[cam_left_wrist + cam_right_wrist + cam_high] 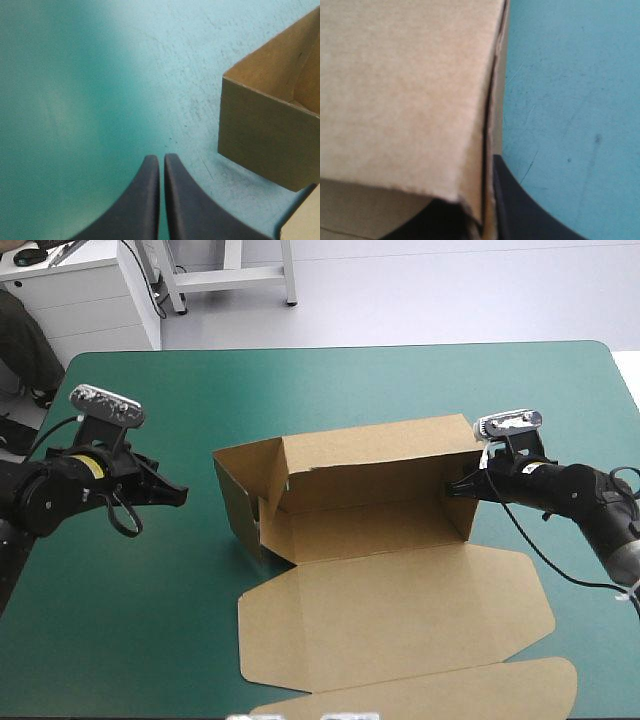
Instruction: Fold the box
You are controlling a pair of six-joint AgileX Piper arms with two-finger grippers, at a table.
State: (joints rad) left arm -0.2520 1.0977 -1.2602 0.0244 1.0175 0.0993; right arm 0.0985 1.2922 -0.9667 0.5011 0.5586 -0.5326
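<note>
My teal-green worktop (pixel 350 380) carries the brown box (pixel 370 525) at its middle, walls raised, its lid (pixel 400 605) lying flat toward 6 o'clock. My right tool (pixel 452 486), at the box's 3 o'clock, is clamped on that end wall. My left tool (pixel 180 496), clenched and empty, is at 9 o'clock, near the box without touching.

— what sort of place do we have here?
— we'd call it a robotics lab: a left arm (pixel 55 490) and a right arm (pixel 575 492) flank a teal-green covered table (pixel 340 380), and beyond it we see a white cabinet (pixel 85 300) and a white metal stand (pixel 232 276) on a bare grey floor (pixel 450 290).
</note>
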